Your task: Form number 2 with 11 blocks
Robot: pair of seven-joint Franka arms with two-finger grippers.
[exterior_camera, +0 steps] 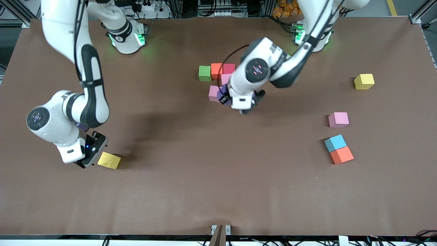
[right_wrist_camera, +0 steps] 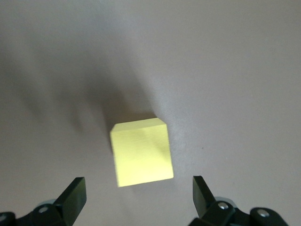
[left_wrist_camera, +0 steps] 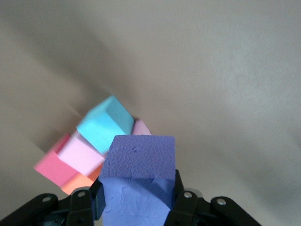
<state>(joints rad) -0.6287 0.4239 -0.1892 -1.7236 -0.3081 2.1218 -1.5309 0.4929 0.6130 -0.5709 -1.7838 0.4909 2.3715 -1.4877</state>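
Observation:
My left gripper (exterior_camera: 226, 98) (left_wrist_camera: 136, 197) is shut on a purple block (left_wrist_camera: 138, 172) (exterior_camera: 224, 91) and holds it over a cluster of blocks in the table's middle. That cluster has a green block (exterior_camera: 205, 73), an orange block (exterior_camera: 216, 70), a red block (exterior_camera: 229, 68) and two pink blocks (exterior_camera: 225, 79) (exterior_camera: 214, 93). The left wrist view also shows a light blue block (left_wrist_camera: 106, 123) there. My right gripper (exterior_camera: 95, 152) (right_wrist_camera: 138, 193) is open, low at the right arm's end. A yellow block (exterior_camera: 109, 160) (right_wrist_camera: 141, 153) lies just ahead of its fingertips, not between them.
Toward the left arm's end lie loose blocks: a yellow one (exterior_camera: 364, 81), a pink one (exterior_camera: 338, 120), and a light blue one (exterior_camera: 335, 142) touching an orange one (exterior_camera: 341, 155). All sit on the brown table (exterior_camera: 191, 177).

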